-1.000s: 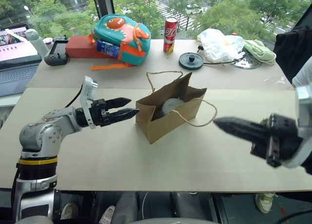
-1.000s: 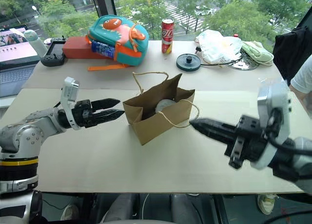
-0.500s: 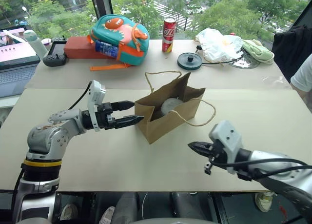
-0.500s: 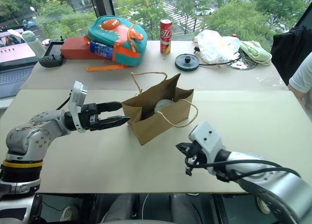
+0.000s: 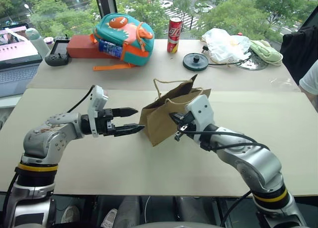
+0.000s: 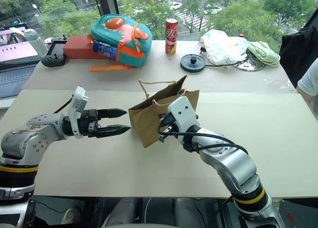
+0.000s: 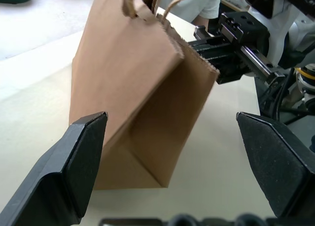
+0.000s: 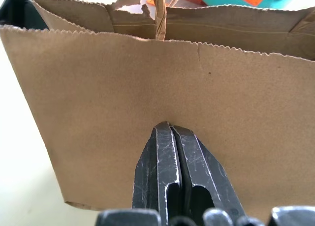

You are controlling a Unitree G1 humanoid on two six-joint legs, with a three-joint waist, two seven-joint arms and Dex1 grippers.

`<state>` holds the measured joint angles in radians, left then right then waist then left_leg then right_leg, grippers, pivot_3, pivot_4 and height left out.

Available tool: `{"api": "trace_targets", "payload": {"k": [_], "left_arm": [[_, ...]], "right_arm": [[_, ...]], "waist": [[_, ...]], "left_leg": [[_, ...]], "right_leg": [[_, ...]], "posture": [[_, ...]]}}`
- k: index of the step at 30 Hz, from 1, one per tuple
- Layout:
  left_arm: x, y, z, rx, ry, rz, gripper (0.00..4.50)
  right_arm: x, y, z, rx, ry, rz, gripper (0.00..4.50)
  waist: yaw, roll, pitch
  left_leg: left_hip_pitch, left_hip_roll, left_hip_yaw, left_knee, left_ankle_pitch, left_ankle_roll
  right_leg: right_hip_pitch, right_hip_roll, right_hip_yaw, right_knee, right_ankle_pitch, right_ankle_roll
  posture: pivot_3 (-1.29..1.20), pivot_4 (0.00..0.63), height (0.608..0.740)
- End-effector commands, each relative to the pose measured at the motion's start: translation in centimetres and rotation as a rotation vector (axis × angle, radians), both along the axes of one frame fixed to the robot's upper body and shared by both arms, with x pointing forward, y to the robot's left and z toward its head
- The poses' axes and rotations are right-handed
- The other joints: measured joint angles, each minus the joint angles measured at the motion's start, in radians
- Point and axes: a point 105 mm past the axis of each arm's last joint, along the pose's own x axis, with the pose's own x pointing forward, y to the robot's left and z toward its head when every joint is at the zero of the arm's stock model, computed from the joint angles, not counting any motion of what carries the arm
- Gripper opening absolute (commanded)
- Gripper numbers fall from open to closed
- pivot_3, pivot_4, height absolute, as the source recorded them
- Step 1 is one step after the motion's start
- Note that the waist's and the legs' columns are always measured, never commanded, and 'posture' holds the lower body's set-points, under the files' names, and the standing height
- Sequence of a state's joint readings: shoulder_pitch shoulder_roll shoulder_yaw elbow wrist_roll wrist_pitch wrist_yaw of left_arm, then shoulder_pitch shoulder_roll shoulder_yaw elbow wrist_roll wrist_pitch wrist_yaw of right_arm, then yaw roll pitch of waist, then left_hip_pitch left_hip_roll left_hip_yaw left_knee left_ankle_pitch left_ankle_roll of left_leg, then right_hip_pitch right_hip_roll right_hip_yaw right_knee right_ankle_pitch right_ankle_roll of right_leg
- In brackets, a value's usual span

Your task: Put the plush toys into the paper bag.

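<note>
Two grippers flank the paper bag [image 5: 166, 116]: right gripper [image 8: 172, 137] closed, empty, pressing its side; left gripper [image 5: 130, 121] wide open at nine o'clock. Bag could topple.

You've got the brown paper bag [image 5: 166, 119] standing upright mid-worktop, mouth open, its top edge serrated and a little torn. The near wall looks pushed in, so the bag leans slightly. One thin tan cord handle [image 5: 171, 81] loops up at the far side. Contents can't be made out.
</note>
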<state>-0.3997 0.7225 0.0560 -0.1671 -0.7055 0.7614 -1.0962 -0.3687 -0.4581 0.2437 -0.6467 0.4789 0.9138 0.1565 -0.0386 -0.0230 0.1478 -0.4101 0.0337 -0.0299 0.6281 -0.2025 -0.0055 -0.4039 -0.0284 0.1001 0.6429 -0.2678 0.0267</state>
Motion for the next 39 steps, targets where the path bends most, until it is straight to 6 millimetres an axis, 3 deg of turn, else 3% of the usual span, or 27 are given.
{"api": "trace_targets", "payload": {"k": [1, 7, 19, 22, 32, 33, 39], "left_arm": [[-0.4, -0.9, 0.3, 0.042, -0.075, -0.031, 4.50], [1.9, -1.9, 0.4, 0.013, -0.170, 0.114, 4.50], [2.0, -3.1, 0.0, -0.047, -0.162, 0.154, 4.50], [1.8, -3.4, 0.1, -0.069, -0.152, 0.148, 3.81], [1.6, -3.5, -0.4, -0.060, -0.136, 0.136, 0.25], [1.8, -3.5, -0.5, -0.056, -0.138, 0.145, 0.06], [3.0, -3.6, -0.5, -0.046, -0.151, 0.187, 0.06]], "right_arm": [[0.0, 0.4, 1.1, 0.011, -0.049, 0.013, 0.04], [-0.3, 0.7, 1.1, 0.032, -0.038, 0.032, 0.04], [-0.3, 1.0, 1.5, 0.050, -0.040, 0.043, 0.04], [-0.3, 1.0, 1.6, 0.047, -0.042, 0.043, 0.00], [-0.3, 1.0, 1.9, 0.053, -0.048, 0.043, 0.00], [-0.3, 1.0, 1.9, 0.056, -0.049, 0.044, 0.00], [-1.1, 0.9, 3.0, 0.076, -0.052, 0.083, 0.00]], "waist": [[0.000, 0.000, 0.000], [-0.001, 0.000, 0.000], [-0.005, 0.000, 0.000], [-0.005, 0.000, 0.000], [-0.005, 0.000, 0.000], [-0.005, 0.000, 0.000], [-0.005, 0.000, 0.000]], "left_leg": [[0.000, 0.000, 0.000, 0.000, 0.000, 0.000], [0.001, 0.000, 0.000, 0.001, 0.000, 0.000], [0.002, 0.000, 0.000, 0.001, 0.000, 0.000], [0.002, 0.000, 0.000, 0.001, 0.000, 0.000], [0.002, 0.000, 0.000, 0.001, 0.000, 0.000], [0.002, 0.000, 0.000, 0.001, 0.000, 0.000], [0.002, 0.000, 0.000, 0.001, 0.000, 0.000]], "right_leg": [[0.000, 0.000, 0.000, 0.000, 0.000, 0.000], [0.001, 0.000, 0.000, 0.002, 0.000, 0.000], [0.000, 0.001, 0.000, 0.003, 0.000, 0.000], [0.000, 0.001, 0.000, 0.003, 0.000, 0.000], [0.001, 0.001, 0.000, 0.003, 0.000, 0.000], [0.001, 0.001, 0.000, 0.003, 0.000, 0.000], [0.001, 0.001, 0.000, 0.003, 0.000, 0.000]], "posture": [[0.00, 0.150, 0.739], [0.00, 0.150, 0.739], [0.00, 0.150, 0.739], [0.00, 0.150, 0.739], [0.00, 0.150, 0.739], [0.00, 0.150, 0.739], [0.00, 0.150, 0.739]]}}
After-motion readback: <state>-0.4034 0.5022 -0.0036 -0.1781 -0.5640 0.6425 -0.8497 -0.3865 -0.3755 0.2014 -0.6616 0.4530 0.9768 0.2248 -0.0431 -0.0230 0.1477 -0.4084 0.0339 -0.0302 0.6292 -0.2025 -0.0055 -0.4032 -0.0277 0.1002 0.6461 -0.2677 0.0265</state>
